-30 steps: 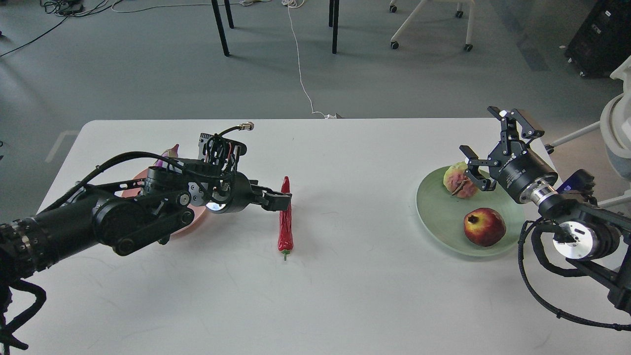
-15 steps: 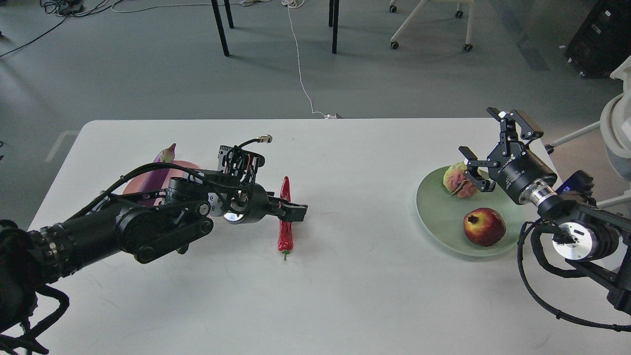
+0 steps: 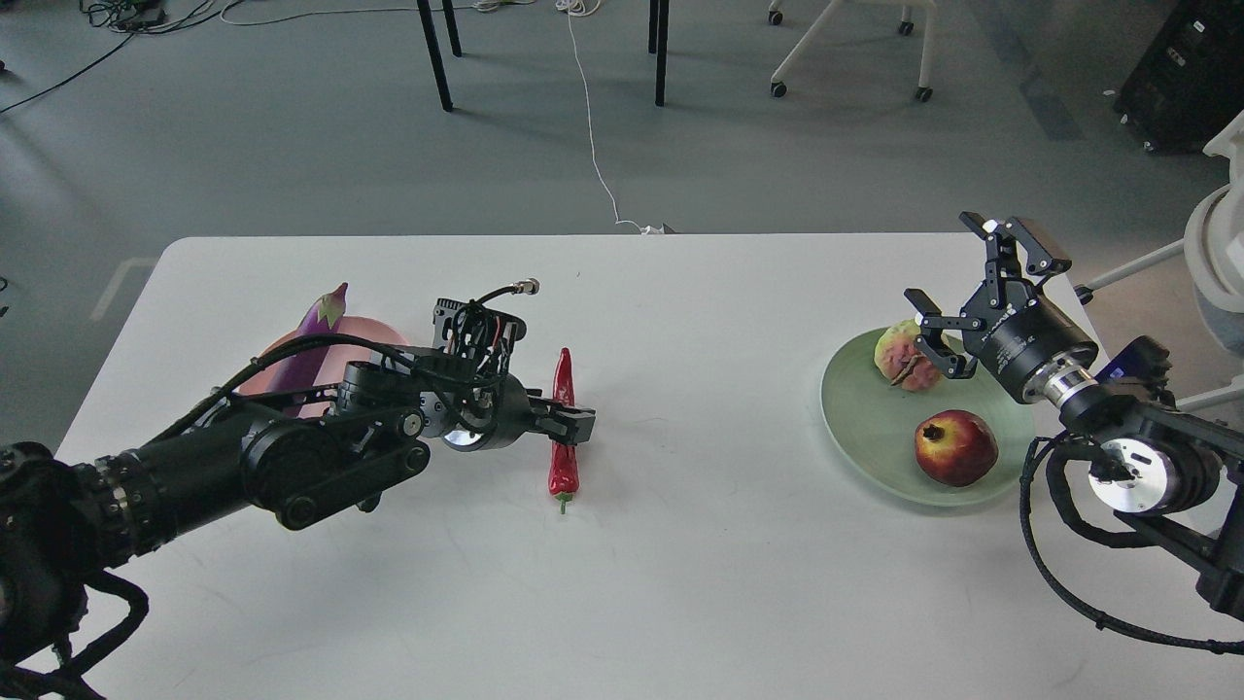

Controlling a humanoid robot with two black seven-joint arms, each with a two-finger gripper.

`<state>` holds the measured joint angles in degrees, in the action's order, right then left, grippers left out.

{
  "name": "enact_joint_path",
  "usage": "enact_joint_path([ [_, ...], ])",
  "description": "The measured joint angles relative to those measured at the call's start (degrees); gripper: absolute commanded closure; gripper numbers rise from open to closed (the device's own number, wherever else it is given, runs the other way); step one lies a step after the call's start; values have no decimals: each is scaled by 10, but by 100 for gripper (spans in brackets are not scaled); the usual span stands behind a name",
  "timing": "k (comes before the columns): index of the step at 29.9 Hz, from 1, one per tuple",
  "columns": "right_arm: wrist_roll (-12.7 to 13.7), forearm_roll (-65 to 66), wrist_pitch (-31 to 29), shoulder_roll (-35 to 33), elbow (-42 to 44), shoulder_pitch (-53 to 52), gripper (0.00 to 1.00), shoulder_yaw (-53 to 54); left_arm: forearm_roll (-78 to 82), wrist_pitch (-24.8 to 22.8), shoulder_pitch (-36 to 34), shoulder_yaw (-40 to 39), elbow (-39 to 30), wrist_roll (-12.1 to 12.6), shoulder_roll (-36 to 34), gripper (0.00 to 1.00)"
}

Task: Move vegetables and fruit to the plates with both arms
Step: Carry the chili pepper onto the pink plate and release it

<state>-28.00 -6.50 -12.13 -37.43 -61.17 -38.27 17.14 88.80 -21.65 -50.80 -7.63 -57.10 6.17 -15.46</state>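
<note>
The red chili pepper [image 3: 562, 469] lies lengthwise on the white table near the middle. My left gripper [image 3: 573, 426] is low over its middle, with the fingers crossing it. I cannot tell the fingers apart. The purple eggplant [image 3: 313, 335] lies on the pale pink plate [image 3: 377, 332] behind my left arm. The mint green plate [image 3: 860, 418] at the right holds the lumpy yellow-green and pink fruit [image 3: 896, 352] and the dark red pomegranate-like fruit [image 3: 955, 447]. My right gripper [image 3: 943, 258] is open and empty, raised above the plate's far edge, next to the lumpy fruit.
The white table [image 3: 680, 564] ends just behind the plates. Beyond it are the grey floor, black table legs [image 3: 434, 53], a white cable [image 3: 593, 146] and a chair base [image 3: 846, 49]. A white object [image 3: 1220, 243] stands off the right edge.
My left gripper has shifted slightly at the chili, then sunk a little over it. The eggplant now shows more. The right arm has barely moved.
</note>
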Motion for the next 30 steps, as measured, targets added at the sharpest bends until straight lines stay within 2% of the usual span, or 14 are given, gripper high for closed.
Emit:
enact_joint_path([
  [1,0,0,0,0,0,0,2,0,0,0,0,0,0,1,1,82],
  [5,0,0,0,1,0,0,2,-1,0,0,1,0,0,7,3,90],
  [14,0,1,0,1,1,0,2,0,-7,0,-6,-4,-17,12,-20,90],
  [22,0,1,0,2,-1,0,2,0,-5,-19,-46,-4,-84,4,-126,89],
  [27,0,1,0,4,-1,-1,2,0,1,-28,-52,-2,-99,-17,-206,86],
  [30,0,1,0,5,-1,0,2,0,22,-27,-48,-1,-98,-26,-241,79],
])
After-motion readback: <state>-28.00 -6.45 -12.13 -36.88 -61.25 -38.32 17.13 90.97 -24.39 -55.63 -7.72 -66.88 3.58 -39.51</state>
